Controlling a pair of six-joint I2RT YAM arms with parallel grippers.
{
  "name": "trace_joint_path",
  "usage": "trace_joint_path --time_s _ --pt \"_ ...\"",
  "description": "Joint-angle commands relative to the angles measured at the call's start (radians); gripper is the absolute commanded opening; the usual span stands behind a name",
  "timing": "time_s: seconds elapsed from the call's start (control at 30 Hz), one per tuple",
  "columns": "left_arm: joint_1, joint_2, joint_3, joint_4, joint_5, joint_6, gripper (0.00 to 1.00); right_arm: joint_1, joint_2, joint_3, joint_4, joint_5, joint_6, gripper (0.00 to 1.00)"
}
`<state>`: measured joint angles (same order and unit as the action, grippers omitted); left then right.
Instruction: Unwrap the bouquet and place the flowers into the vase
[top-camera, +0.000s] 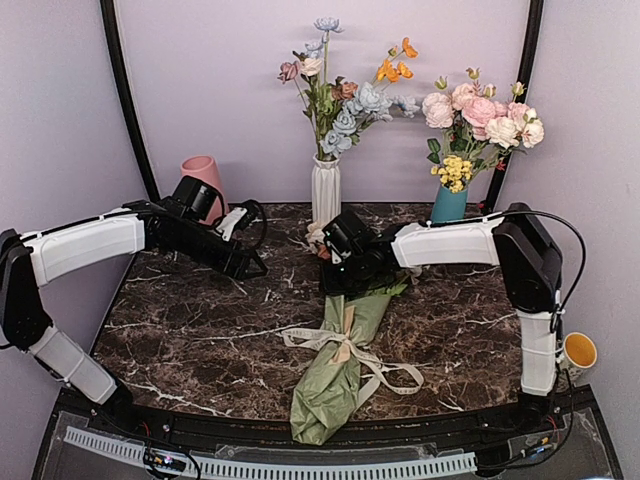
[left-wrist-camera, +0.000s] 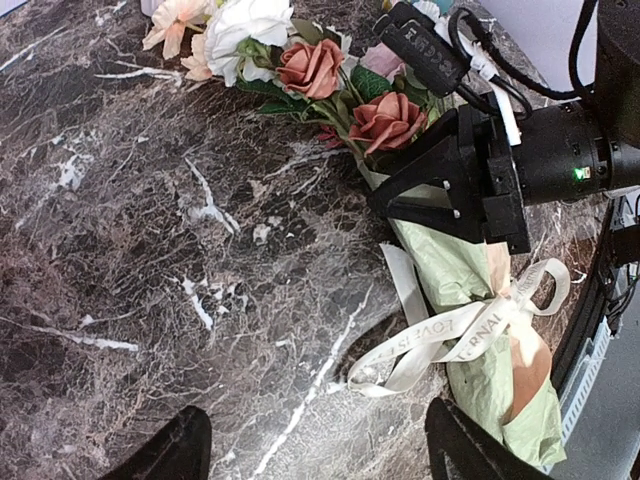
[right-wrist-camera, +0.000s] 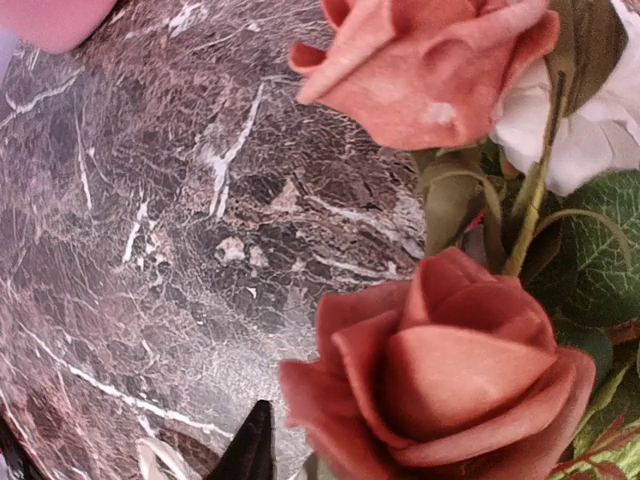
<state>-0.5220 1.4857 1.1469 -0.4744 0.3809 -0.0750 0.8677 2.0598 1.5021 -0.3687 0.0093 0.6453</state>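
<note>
The bouquet (top-camera: 335, 375) lies along the middle of the marble table, its olive-green wrap pointing at the near edge and a cream ribbon (top-camera: 352, 350) tied round it. The flowers (left-wrist-camera: 310, 65), rust, white and peach, stick out of the far end. My right gripper (top-camera: 345, 268) is opening at the bouquet just below the blooms, where the wrap begins (left-wrist-camera: 440, 185). In the right wrist view rust roses (right-wrist-camera: 450, 370) fill much of the right half and hide one finger. My left gripper (top-camera: 250, 267) hovers open over bare marble left of the bouquet (left-wrist-camera: 315, 455). The pink vase (top-camera: 205, 175) stands back left.
A white ribbed vase (top-camera: 325, 190) with blue and orange flowers stands at the back centre. A teal vase (top-camera: 449, 203) with large pink roses is at the back right. A yellow cup (top-camera: 579, 350) sits off the table's right edge.
</note>
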Motion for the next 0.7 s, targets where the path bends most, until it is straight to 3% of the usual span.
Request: trace_joint_path --time_s 0.0,0.17,0.3,0.47,0.67 --pt "-0.004 -0.036 0.014 -0.058 0.011 0.042 0.77 -0.008 -0.105 -0.024 -0.021 -0.008 -0.031 0.36" --pt "-0.004 -0.036 0.011 -0.043 0.004 0.043 0.77 -0.012 -0.247 -0.094 -0.112 -0.006 -0.052 0.71" --pt "-0.004 -0.034 0.010 -0.036 0.002 0.051 0.77 -0.009 -0.363 -0.221 -0.151 -0.019 0.002 0.86" --pt "-0.004 -0.025 0.019 -0.045 0.004 0.067 0.77 -0.009 -0.437 -0.393 -0.123 -0.105 0.062 0.89" --pt "-0.004 -0.024 0.013 -0.052 0.001 0.072 0.77 -0.008 -0.377 -0.499 0.043 -0.223 0.086 0.78"
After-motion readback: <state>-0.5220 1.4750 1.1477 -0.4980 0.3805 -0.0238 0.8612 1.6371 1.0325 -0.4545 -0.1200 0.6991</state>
